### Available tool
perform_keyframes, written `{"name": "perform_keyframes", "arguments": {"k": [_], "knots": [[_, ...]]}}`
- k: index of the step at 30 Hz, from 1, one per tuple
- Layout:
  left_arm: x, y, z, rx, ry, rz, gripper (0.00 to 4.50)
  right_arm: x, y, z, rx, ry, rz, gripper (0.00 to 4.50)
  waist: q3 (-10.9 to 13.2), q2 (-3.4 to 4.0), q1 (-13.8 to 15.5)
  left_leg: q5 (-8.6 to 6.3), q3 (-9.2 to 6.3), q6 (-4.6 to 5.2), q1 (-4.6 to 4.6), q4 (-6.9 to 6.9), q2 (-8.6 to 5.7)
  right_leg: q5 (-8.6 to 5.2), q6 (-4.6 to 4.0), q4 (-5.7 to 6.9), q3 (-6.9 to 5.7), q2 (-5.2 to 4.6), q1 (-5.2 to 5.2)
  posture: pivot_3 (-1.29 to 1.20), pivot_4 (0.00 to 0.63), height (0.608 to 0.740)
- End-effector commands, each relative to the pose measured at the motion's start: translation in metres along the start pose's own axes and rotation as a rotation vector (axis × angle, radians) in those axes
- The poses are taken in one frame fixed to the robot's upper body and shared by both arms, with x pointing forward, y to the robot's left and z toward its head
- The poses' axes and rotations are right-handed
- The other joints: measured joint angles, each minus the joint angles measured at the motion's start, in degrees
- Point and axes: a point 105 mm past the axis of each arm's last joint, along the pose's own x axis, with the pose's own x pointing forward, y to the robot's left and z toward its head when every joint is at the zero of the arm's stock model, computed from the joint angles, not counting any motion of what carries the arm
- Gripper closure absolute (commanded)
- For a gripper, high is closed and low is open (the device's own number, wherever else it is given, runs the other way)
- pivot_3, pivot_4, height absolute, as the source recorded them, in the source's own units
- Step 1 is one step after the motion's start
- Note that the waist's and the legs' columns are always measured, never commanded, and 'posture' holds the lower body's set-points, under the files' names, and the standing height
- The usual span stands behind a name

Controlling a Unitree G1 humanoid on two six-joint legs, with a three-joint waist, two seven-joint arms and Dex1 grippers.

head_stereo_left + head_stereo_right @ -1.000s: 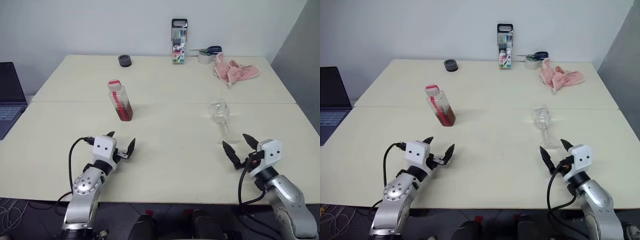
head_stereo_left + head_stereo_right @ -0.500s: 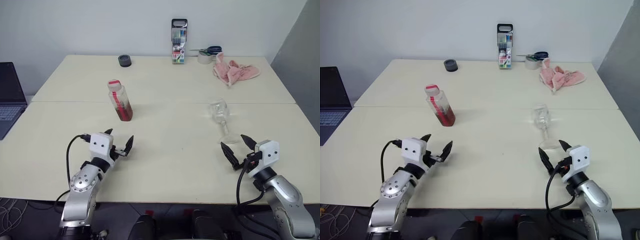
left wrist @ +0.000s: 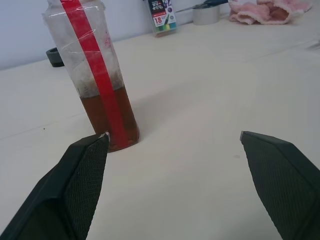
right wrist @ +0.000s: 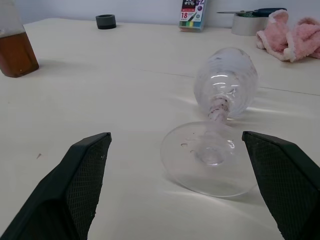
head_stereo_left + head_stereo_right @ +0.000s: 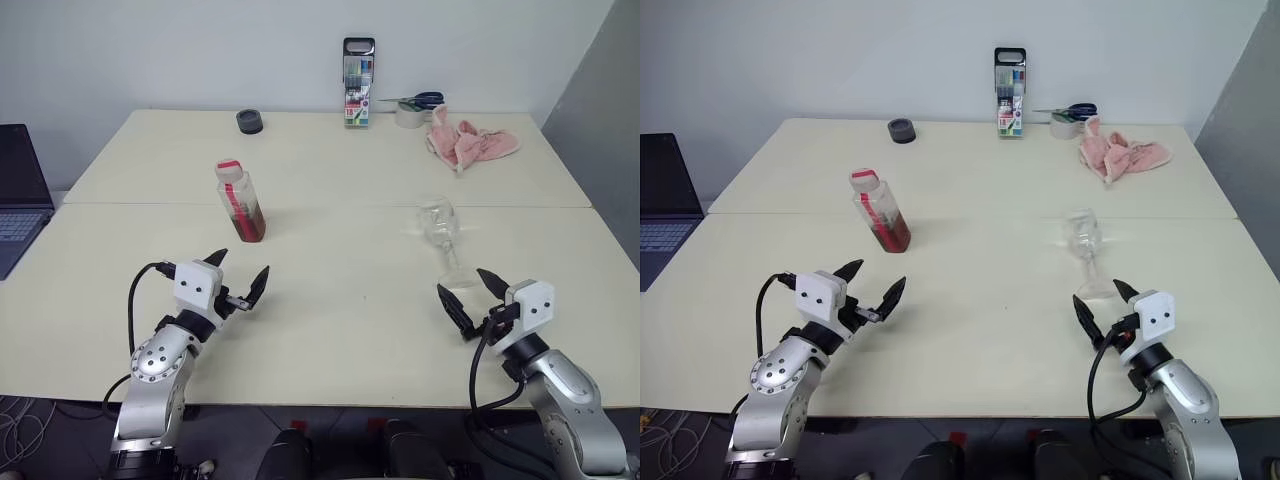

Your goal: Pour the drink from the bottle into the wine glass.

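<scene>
Compared with a second earlier, the left hand had drifted outward, fingers apart, short of the bottle; the right hand, also open, waited near the wine glass. Reaching seemed in hand; still to come, closing around the bottle. Its wrist view showed the drink filling the lower part.

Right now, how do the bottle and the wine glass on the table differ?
The bottle wears a red cap and a red strip down its side; the wine glass is plain, open-topped, on a thin stem. The bottle's lower part holds reddish-brown drink; the glass looks empty. The bottle stands ahead of the left gripper, the glass lies by the right gripper. Both are clear, but only the bottle is upright.
</scene>
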Motion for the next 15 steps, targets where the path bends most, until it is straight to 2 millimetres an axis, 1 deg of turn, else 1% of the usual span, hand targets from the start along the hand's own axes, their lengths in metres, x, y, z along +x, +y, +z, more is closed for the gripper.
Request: {"name": "perform_keyframes", "arguments": {"k": [1,5,9,12,15], "knots": [[0.001,0.006,0.015,0.055,-0.052,0.001,0.02,0.003,0.007,0.016,-0.055,-0.05,0.062,0.0,0.0,0.0,0.0,0.0,0.0,0.0,0.0,0.0,0.0,0.0,0.0,0.0,0.0,0.0,0.0,0.0,0.15,0.74],[0.003,0.012,0.015,0.064,-0.049,0.029,0.02,0.008,0.023,0.031,-0.086,-0.062,0.197,0.0,0.0,0.0,0.0,0.0,0.0,0.0,0.01,0.01,0.0,0.0,0.0,0.01,0.0,0.0,0.0,0.0,0.15,0.74],[0.008,0.018,0.011,0.012,-0.019,0.064,0.02,0.016,0.047,0.049,-0.087,-0.033,0.392,0.0,0.0,-0.01,0.0,0.0,-0.03,0.0,0.0,0.03,0.0,0.0,0.0,0.01,-0.02,0.01,0.01,0.0,0.15,0.74],[0.011,0.019,0.014,-0.002,-0.027,0.064,0.02,0.021,0.058,0.063,-0.044,-0.035,0.463,0.0,0.0,-0.03,0.0,0.0,-0.06,0.0,-0.02,0.02,0.0,0.0,-0.01,0.01,-0.05,0.02,0.0,0.0,0.15,0.74],[0.017,0.028,0.017,-0.023,-0.013,0.105,0.02,0.026,0.07,0.078,-0.046,-0.022,0.562,0.0,0.1,-0.1,0.0,0.0,-0.08,0.0,-0.05,0.03,-0.02,0.01,-0.01,0.01,-0.07,0.01,0.0,0.0,0.15,0.74]]}}
